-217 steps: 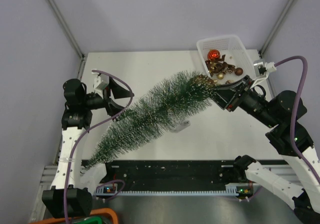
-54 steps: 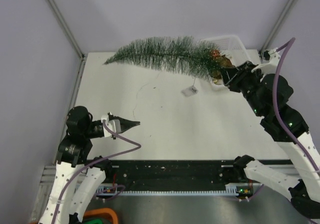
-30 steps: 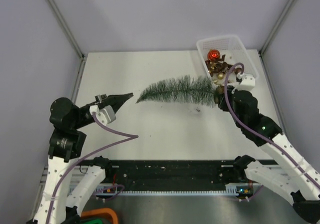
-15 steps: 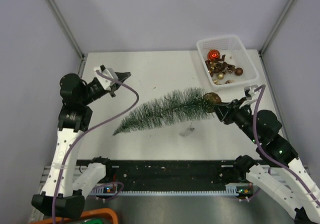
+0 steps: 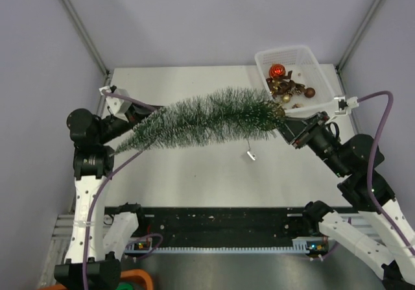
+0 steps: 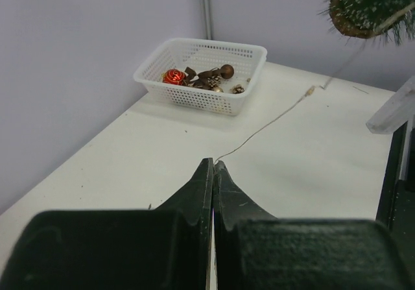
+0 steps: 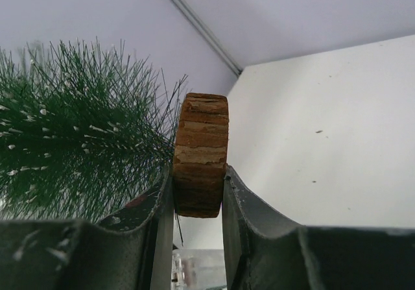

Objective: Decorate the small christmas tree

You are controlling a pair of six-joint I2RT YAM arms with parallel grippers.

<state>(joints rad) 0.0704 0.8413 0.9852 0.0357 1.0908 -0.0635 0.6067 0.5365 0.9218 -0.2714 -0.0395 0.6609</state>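
small christmas tree (image 5: 207, 116) aloft, sideways over far half of desk (image 5: 194, 180), tip toward left edge | right hand (image 7: 198, 180) clamped on its wooden disc base (image 7: 201, 141) | left hand (image 6: 213, 167) pinched closed on a thin string | likely light, bendy, soft-bristled: grip the stiff disc

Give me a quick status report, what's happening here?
Right gripper shut on wooden base of tree, held sideways above table. Left gripper shut on a thin string. Baubles in basket, none seen on tree.

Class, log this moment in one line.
right gripper: shut on tree | tree: held sideways | left gripper: shut on thin string | ornaments: in basket
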